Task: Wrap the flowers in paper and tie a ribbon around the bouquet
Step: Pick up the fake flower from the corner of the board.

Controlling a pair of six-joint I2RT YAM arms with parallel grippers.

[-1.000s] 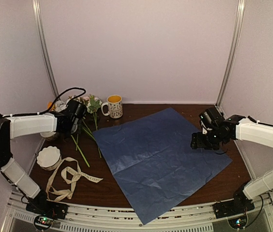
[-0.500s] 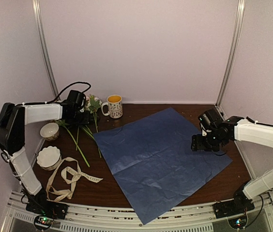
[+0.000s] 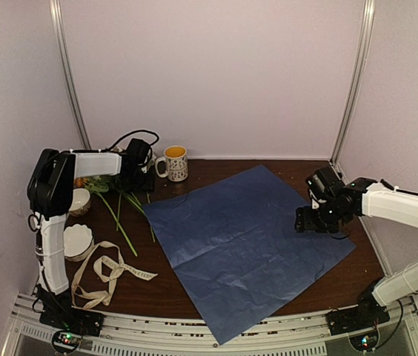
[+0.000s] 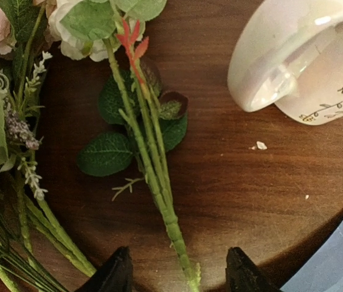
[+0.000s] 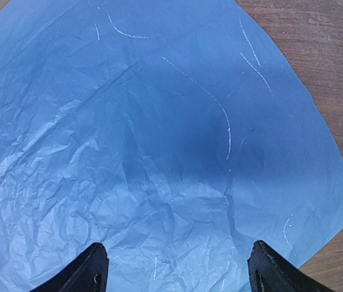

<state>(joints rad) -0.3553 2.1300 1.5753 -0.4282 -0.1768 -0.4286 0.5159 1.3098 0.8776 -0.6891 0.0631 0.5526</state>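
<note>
Step in hand, judged: fetching the flowers (image 4: 153, 176); left gripper (image 4: 179, 274) unclenched, one stem between its tips, blooms ahead, nothing gripped; right gripper (image 5: 177, 271) spread, empty, paper (image 5: 159, 140) directly beneath; next calls for closing squarely on the bunched stems.

The left arm (image 3: 94, 163) has swung right across the flowers (image 4: 150, 164), ending just beside the mug (image 3: 176, 163).

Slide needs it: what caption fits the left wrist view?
Left jaws open over a flower stem on the table, mug at upper right.
</note>
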